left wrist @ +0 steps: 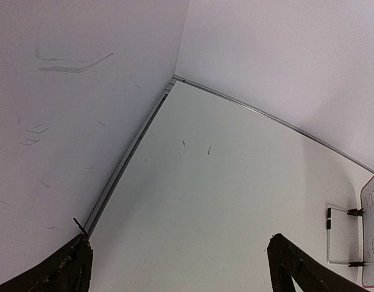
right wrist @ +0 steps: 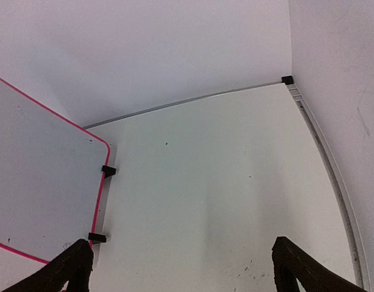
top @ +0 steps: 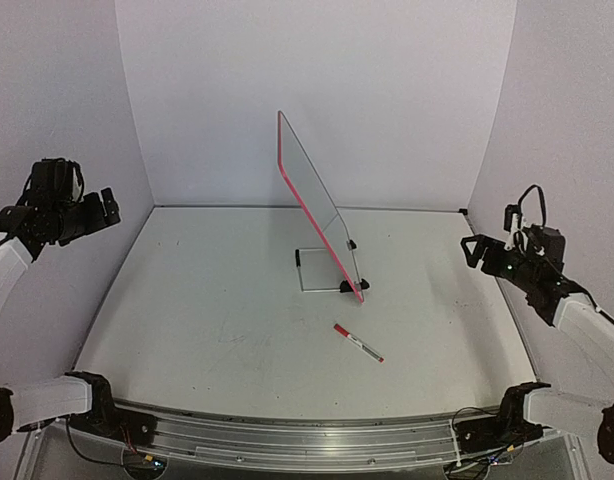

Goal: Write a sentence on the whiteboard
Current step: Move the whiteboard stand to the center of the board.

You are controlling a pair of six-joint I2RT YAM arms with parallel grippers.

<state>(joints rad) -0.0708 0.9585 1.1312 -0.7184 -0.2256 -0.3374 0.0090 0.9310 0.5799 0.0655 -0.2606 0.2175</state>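
**Top external view:** fixed high behind the near edge, looking down and forward from afar over the whole flat pale-grey bench (top: 217,330). **Left wrist view:** raised at the left side and facing the far left corner, with the black left hand (left wrist: 179,243) bracketing the lower edge. **Right wrist view:** the mirror case, facing the far right corner over the black right hand (right wrist: 181,243). All three share the upright glossy white, red-rimmed whiteboard (top: 313,195). The wrist views catch its opposite faces at their frame edges.
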